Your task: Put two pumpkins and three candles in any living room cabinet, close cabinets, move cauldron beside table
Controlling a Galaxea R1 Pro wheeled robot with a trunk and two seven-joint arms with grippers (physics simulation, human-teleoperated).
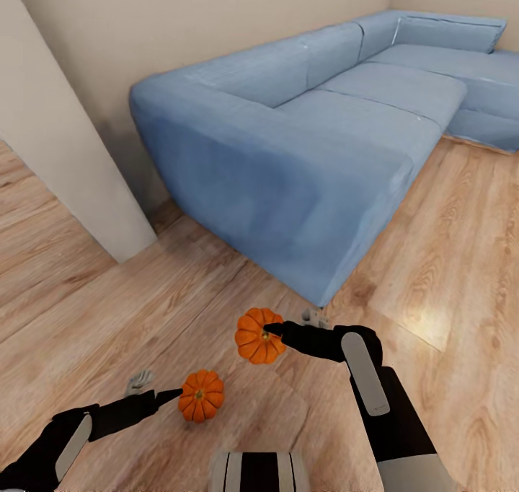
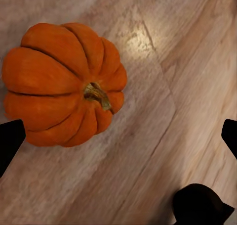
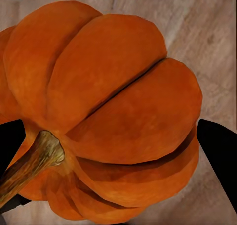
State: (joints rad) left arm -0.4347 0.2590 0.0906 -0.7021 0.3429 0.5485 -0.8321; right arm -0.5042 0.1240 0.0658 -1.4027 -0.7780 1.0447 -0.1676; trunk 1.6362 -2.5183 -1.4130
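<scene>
Two small orange ribbed pumpkins show over the wood floor. One pumpkin (image 1: pixel 257 335) is tilted, its stem turned toward my right gripper (image 1: pixel 293 322), which is shut on it; in the right wrist view this pumpkin (image 3: pixel 108 106) spans the gap between both black fingers. The other pumpkin (image 1: pixel 201 396) sits upright on the floor, stem up, just past the fingertips of my left gripper (image 1: pixel 153 389). In the left wrist view that gripper (image 2: pixel 120 136) is open wide, and the pumpkin (image 2: pixel 61 84) lies ahead, close to one finger. The cabinet, candles, cauldron and table are out of view.
A large blue L-shaped sofa (image 1: pixel 310 138) stands just ahead, its near corner close to my right gripper. A beige wall corner (image 1: pixel 65 160) juts out at the left. Open wood floor (image 1: pixel 447 261) stretches to the right.
</scene>
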